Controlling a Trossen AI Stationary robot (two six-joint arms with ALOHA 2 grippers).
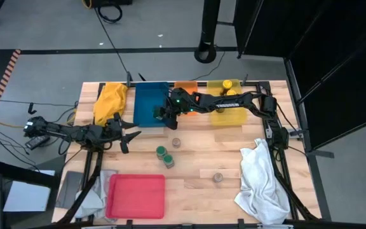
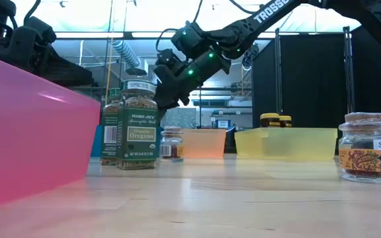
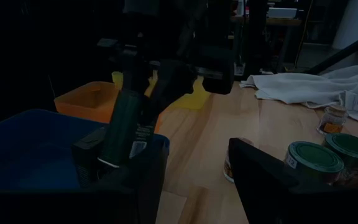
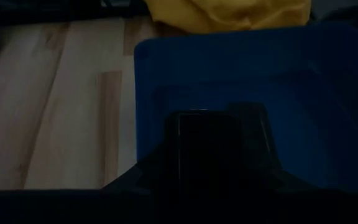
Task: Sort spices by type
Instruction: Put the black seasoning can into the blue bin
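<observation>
My right gripper (image 1: 168, 113) reaches over the blue tray (image 1: 148, 105), shut on a green spice jar. Two green-lidded jars (image 1: 165, 156) stand mid-table, with a small jar (image 1: 176, 142) just beyond them. Another small jar (image 1: 218, 177) stands further right. Yellow-lidded jars (image 2: 274, 120) sit in the yellow tray (image 1: 229, 111). My left gripper (image 1: 131, 135) waits open at the table's left, pointing level toward the blue tray. My right gripper pinches the green spice jar by its upper end (image 3: 135, 93) between its two fingers, coming slanting down from the table's right. The jar hangs tilted below the fingers, its lower end (image 3: 110, 160) down inside the blue tray. I cannot tell whether it touches the tray's floor.
An orange tray (image 1: 184, 86) stands between the blue and yellow trays at the far edge. A yellow cloth (image 1: 110, 100) lies far left. A red tray (image 1: 135, 196) sits near left, and a white cloth (image 1: 262, 178) lies near right. Bare wood shows mid-table.
</observation>
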